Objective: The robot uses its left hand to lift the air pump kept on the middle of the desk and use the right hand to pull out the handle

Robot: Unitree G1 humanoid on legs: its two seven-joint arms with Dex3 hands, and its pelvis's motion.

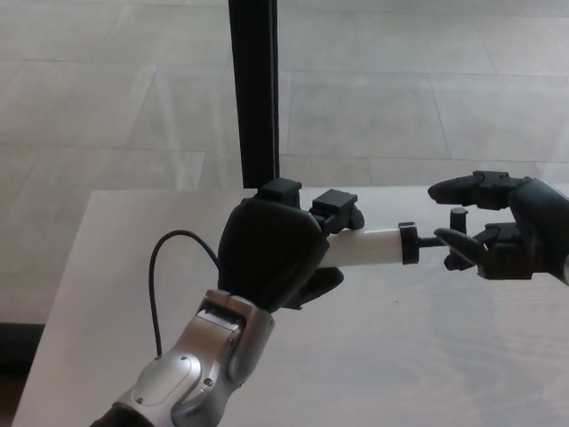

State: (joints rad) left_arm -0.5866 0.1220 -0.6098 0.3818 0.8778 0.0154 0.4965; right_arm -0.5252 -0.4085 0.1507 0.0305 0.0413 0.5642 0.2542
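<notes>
My left hand (pixel 271 249) is shut on the air pump and holds it above the middle of the desk (pixel 444 356). The pump's white barrel (pixel 369 247) sticks out to the right, about level, and ends in a black collar and a thin rod. Its black T-handle (pixel 457 218) stands upright at the rod's end. My right hand (pixel 507 227) has come in from the right edge. It is open, with one finger above the handle's top and another crossing in front of its lower part. The pump's rear end is hidden inside my left hand.
A black vertical post (pixel 253 89) rises behind the desk's far edge, just behind my left hand. A thin black cable (pixel 164 267) loops off my left wrist. Pale tiled floor lies beyond the desk.
</notes>
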